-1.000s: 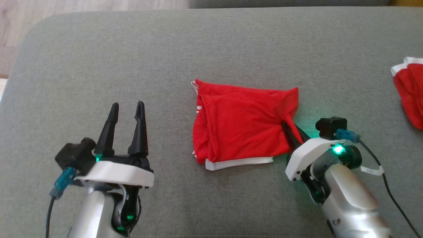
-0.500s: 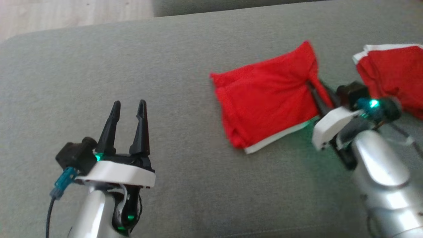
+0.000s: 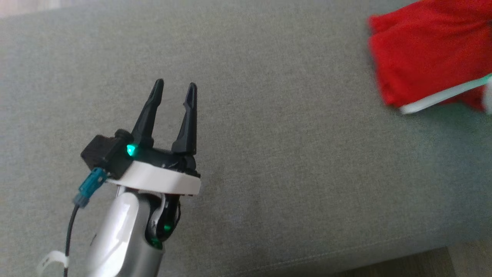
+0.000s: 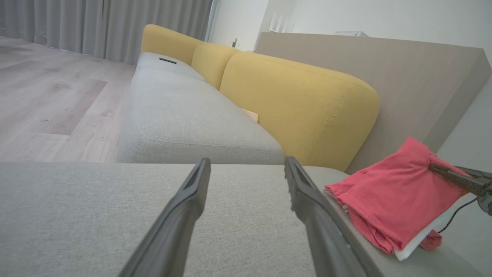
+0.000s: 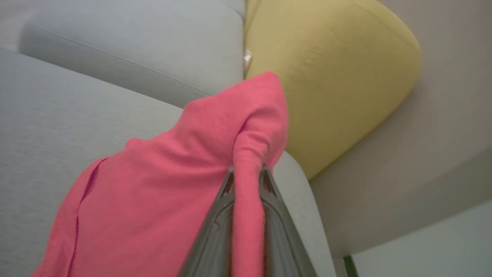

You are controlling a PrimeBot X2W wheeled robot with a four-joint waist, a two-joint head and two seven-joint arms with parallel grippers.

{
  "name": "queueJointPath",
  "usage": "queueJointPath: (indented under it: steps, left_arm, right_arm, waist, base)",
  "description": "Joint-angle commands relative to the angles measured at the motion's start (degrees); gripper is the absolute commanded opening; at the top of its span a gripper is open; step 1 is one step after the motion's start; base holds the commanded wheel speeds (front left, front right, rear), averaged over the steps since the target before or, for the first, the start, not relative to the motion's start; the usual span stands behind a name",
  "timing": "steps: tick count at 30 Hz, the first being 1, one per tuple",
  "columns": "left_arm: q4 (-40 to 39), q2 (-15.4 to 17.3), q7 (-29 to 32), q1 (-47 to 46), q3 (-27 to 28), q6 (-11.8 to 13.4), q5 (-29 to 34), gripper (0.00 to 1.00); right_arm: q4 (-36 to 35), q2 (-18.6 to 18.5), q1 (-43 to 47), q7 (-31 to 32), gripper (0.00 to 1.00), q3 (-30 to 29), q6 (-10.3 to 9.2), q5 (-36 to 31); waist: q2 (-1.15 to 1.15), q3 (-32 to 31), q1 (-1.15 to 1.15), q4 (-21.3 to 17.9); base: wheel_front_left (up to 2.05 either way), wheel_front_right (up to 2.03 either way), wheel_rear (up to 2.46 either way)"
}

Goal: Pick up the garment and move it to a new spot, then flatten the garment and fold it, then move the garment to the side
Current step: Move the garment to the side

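Right gripper (image 5: 248,173) pinched on one corner of the folded red garment (image 3: 426,57); left gripper (image 3: 175,83) empty, fingers spread.

Garment (red, white band along one edge) is held up folded over the grey cushion (image 3: 269,154), at the upper right corner of the head view and cut by the frame edge. Right wrist view: the two dark fingers stand nearly closed with a bunched ridge of red cloth squeezed between them. The pinched corner is drawn up into a peak, and the rest of the cloth hangs down over the cushion. Left wrist view: the garment hangs near the cushion's edge, in front of the yellow backrest (image 4: 300,104). Left gripper is over bare grey fabric, well apart from the garment, with its jaws wide and nothing between them.
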Motion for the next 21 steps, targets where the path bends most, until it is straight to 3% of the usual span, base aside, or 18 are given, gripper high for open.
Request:
queueJointPath:
  steps: [1, 11, 19, 21]
  left_arm:
    - [-2.1, 0.2, -0.3, -2.6, 1.5, -0.1, 0.6, 1.00]
    - [-1.3, 0.2, -0.3, -4.1, 2.0, -0.4, 0.7, 1.00]
    - [-1.1, 0.2, -0.3, -4.5, 2.9, -0.7, 0.8, 1.00]
    - [-0.9, 0.2, -0.3, -4.5, 2.9, -0.7, 0.8, 1.00]
  right_arm:
    - [-1.0, -2.2, -1.5, 0.3, 0.00, -1.1, 0.37, 0.1]
    - [6.2, -7.1, -2.0, -0.5, 0.00, -10.0, 0.37, -3.7]
    - [8.4, -6.0, -2.0, -0.5, 0.00, -14.0, 0.37, -7.0]
    - [8.3, -5.4, -2.1, -0.7, 0.90, -15.1, 0.37, -7.8]
  waist:
    - [0.00, 1.8, -0.01, -0.5]
    - [0.00, 5.7, -0.01, 0.8]
    - [0.00, 6.8, -0.01, 1.3]
    - [0.00, 6.6, -0.01, 1.2]
  base:
    - [0.00, 0.00, 0.00]
    - [0.00, 0.00, 0.00]
    - [0.00, 0.00, 0.00]
    - [0.00, 0.00, 0.00]
